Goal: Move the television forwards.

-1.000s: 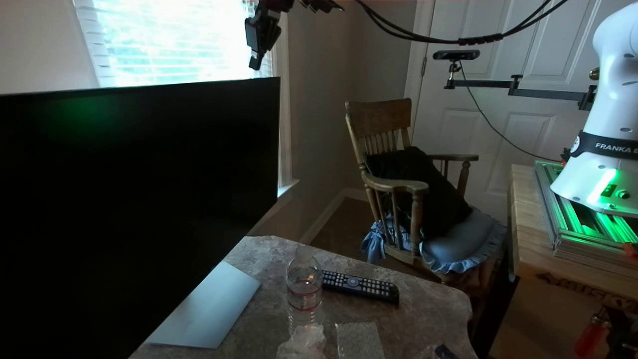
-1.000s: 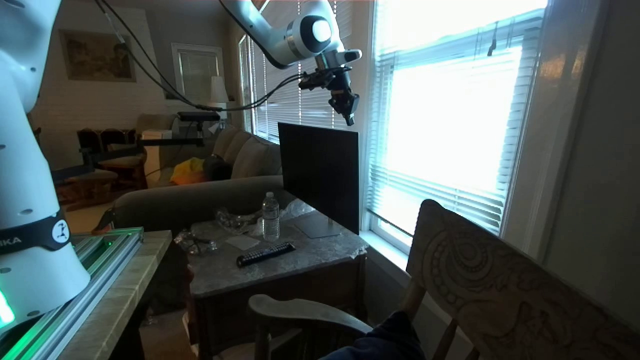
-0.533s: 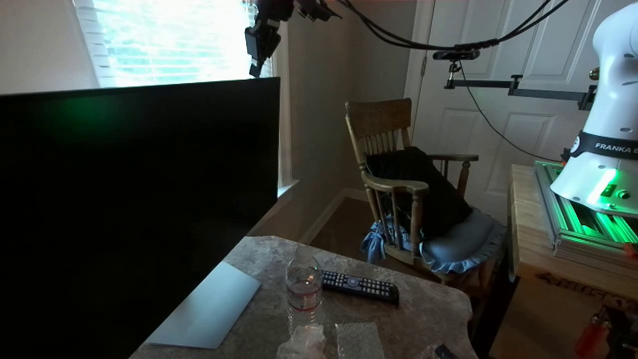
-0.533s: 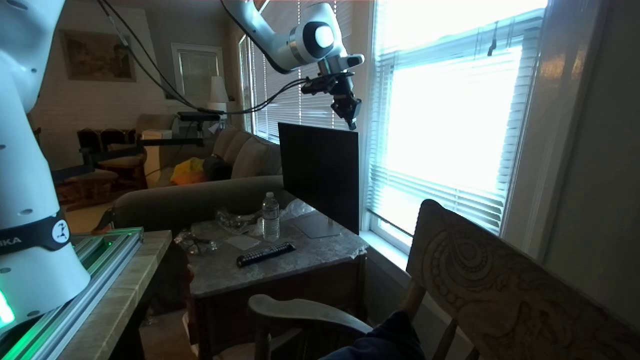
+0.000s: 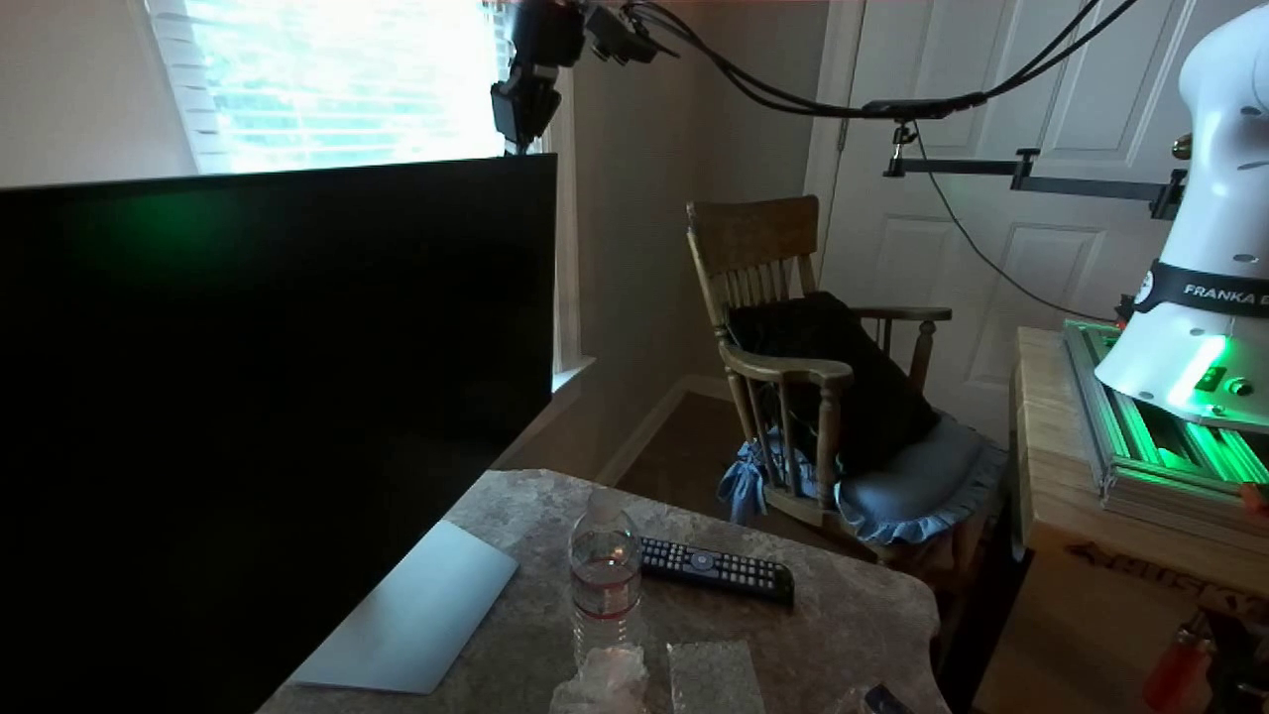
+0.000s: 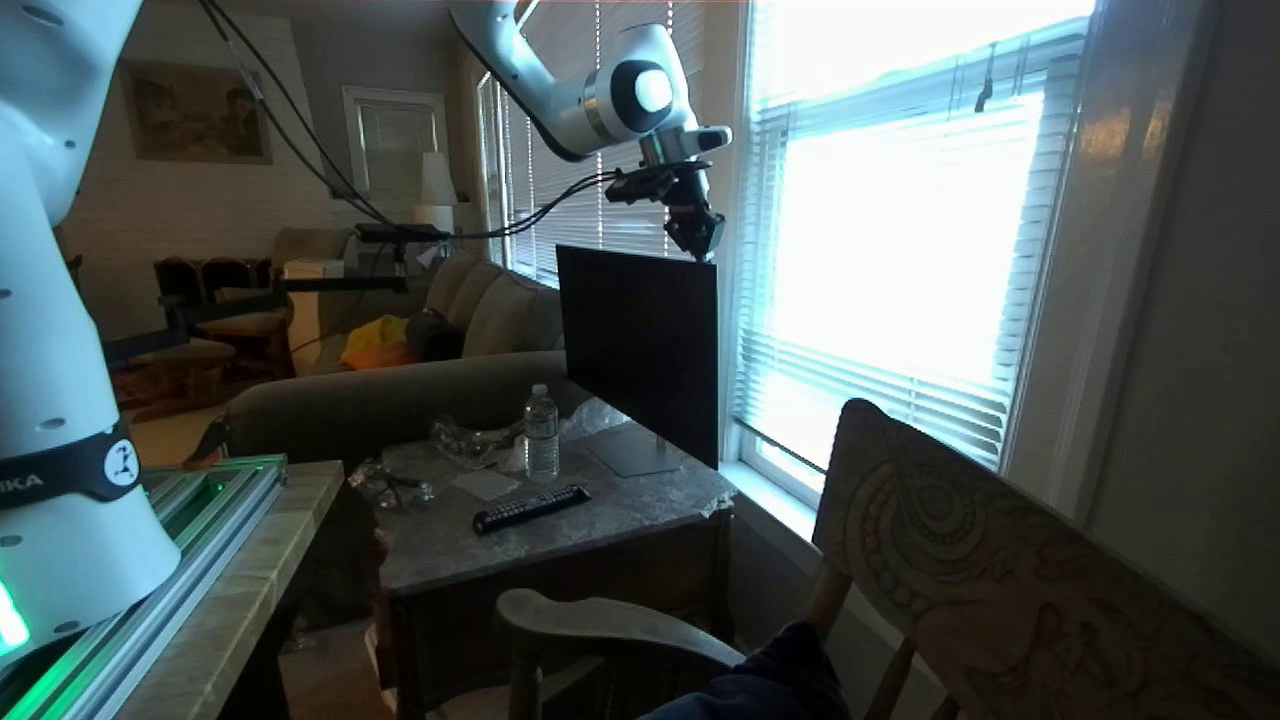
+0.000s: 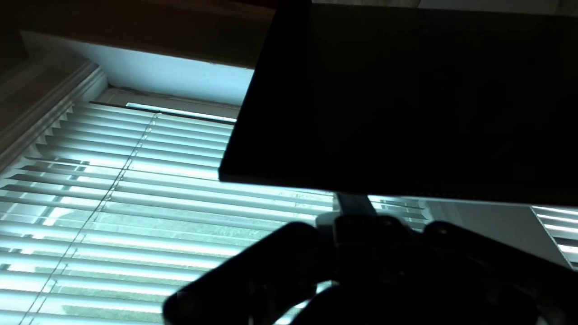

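Note:
The television (image 5: pixel 268 397) is a large black screen on a flat silver stand foot (image 5: pixel 426 615). It stands upright on the small side table and also shows in an exterior view (image 6: pixel 640 340). My gripper (image 5: pixel 517 149) points down at its top edge, near the corner by the window. The fingertips pass just behind that edge in this view. In an exterior view the gripper (image 6: pixel 706 257) is at the same top corner. In the wrist view the dark fingers (image 7: pixel 356 205) stand together and reach to the screen's edge. I cannot tell whether they touch it.
A bottle (image 5: pixel 605 570), a black remote (image 5: pixel 714 568) and clear plastic wrapping (image 6: pixel 465 440) lie or stand on the table (image 5: pixel 843 615) before the screen. A window with blinds (image 6: pixel 880 280) is close behind. A wooden chair (image 5: pixel 783 372) and a sofa (image 6: pixel 400 400) flank the table.
My gripper has moved down, from above the television's top edge to level with it, and its tips are now partly hidden behind the edge. The television has not moved.

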`<state>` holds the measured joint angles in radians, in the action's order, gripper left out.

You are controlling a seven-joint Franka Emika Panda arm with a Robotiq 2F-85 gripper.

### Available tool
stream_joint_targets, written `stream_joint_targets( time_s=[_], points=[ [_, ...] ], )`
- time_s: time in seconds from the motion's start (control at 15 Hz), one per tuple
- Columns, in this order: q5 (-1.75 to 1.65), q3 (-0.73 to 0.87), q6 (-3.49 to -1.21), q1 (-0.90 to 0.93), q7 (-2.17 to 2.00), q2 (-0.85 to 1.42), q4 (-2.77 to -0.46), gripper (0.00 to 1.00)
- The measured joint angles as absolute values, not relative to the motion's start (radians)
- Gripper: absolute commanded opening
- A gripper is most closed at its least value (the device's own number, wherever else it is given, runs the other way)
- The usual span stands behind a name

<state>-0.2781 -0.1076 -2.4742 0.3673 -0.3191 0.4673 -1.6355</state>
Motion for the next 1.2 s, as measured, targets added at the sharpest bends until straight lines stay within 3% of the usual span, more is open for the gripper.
stream_joint_targets(
  time_s=[1.2],
  points=[
    [-0.278,-0.109,-2.28,0.392,-0.319,0.469,-1.561,0.0]
  ],
)
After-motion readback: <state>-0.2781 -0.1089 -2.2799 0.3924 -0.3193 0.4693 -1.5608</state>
